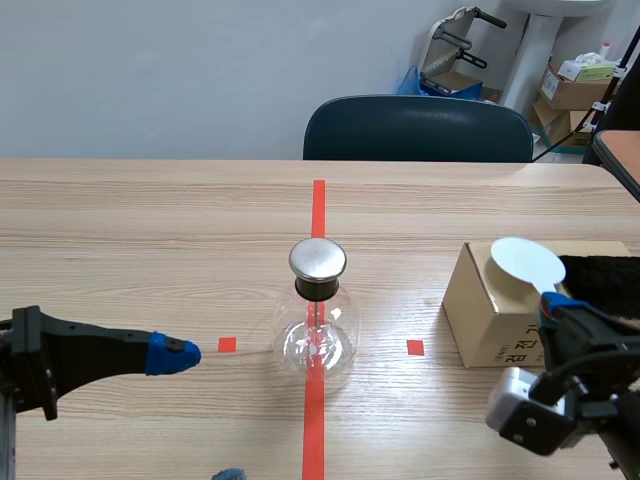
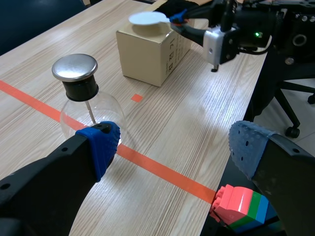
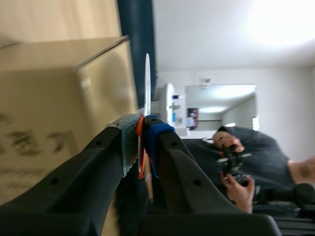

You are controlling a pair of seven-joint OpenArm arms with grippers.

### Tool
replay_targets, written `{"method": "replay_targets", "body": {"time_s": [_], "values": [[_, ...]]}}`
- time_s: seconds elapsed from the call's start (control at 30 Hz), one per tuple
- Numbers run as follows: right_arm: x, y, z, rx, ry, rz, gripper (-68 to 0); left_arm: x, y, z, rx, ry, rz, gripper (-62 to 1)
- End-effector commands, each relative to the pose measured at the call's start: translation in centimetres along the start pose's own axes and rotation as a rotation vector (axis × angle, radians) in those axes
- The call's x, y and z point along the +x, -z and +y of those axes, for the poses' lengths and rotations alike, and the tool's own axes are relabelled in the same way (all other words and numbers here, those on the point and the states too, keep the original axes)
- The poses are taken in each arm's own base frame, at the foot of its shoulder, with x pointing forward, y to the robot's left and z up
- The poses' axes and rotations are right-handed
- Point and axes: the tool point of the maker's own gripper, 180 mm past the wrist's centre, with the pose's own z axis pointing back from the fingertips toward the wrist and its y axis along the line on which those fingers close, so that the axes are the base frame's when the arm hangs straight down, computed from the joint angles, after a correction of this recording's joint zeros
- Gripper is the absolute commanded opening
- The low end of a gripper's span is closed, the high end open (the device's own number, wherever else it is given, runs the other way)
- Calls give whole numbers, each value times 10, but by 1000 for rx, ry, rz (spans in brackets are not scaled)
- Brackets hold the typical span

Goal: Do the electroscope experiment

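While the left gripper (image 2: 172, 147) stands spread by the table's (image 1: 120, 230) near edge, the glass flask (image 1: 318, 338) with a metal cap sits at the middle, just ahead of it. By the right edge, the right gripper (image 3: 142, 132) pinches a white disc (image 1: 527, 263) over the cardboard box (image 1: 485, 315).

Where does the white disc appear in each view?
Scene view: white disc at the right, above the cardboard box, in the right gripper.
Left wrist view: far ahead of the left gripper, above the box; disc.
Right wrist view: edge-on, rising out of the right gripper.
Shared landmark: the cardboard box.
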Motion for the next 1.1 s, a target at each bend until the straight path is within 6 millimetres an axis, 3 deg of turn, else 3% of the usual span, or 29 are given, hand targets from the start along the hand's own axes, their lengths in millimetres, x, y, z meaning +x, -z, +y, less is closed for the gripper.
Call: {"method": "replay_targets", "body": {"time_s": [0.0, 0.5, 0.67, 0.73, 1.07], "values": [[-2, 13, -24, -72, -30, -3, -667, 9, 2, 0, 0, -5, -35, -127], [35, 28, -46, -147, -57, 5, -667, 9, 4, 19, 84, 32, -37, -143], [52, 25, -47, -175, -67, -1, -667, -2, 9, 37, 145, 36, -9, -358], [58, 24, -45, -175, -71, 4, -667, -7, 11, 43, 160, 32, -8, -416], [78, 22, -41, -177, -67, 23, -667, -34, 36, 41, 103, 9, 15, -516]]}}
